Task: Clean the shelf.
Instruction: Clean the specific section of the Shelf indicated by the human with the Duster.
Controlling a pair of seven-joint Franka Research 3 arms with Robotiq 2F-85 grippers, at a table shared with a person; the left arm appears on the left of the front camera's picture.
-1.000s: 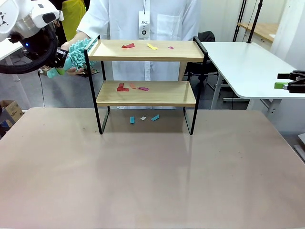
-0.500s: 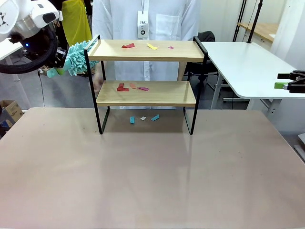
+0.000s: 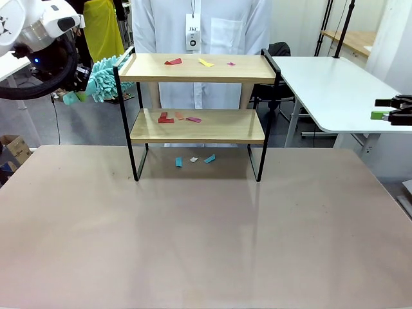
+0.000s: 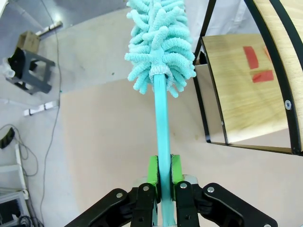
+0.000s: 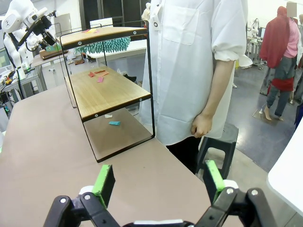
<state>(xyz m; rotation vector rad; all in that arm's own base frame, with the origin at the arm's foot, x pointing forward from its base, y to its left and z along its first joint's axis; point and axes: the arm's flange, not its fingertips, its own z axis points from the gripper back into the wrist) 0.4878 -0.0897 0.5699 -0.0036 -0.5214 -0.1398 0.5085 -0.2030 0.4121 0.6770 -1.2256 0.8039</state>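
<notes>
The shelf (image 3: 199, 125) stands at the far middle of the table, with coloured paper scraps (image 3: 172, 62) on its top board, more on the lower board and a few on the table beneath. My left gripper (image 3: 80, 77) hangs just left of the top board's rail, shut on the handle of a teal fluffy duster (image 3: 106, 78). In the left wrist view the green pads of the left gripper (image 4: 161, 170) clamp the duster's handle, its head (image 4: 161, 42) pointing past the shelf (image 4: 241, 94). My right gripper (image 3: 381, 109) stands open far to the right; its own view shows the right gripper (image 5: 158, 182) with nothing in it, facing the shelf (image 5: 109, 90).
A person in a white shirt (image 3: 199, 26) stands right behind the shelf, arms down. A white side table (image 3: 328, 90) lies at the right. The wide brown table (image 3: 206, 238) in front of the shelf is bare. A cardboard box (image 3: 13, 151) sits on the floor at left.
The person's hand, which was at the duster a second ago, has drawn back to the body. The duster stays in my left gripper. Neither arm has moved.
</notes>
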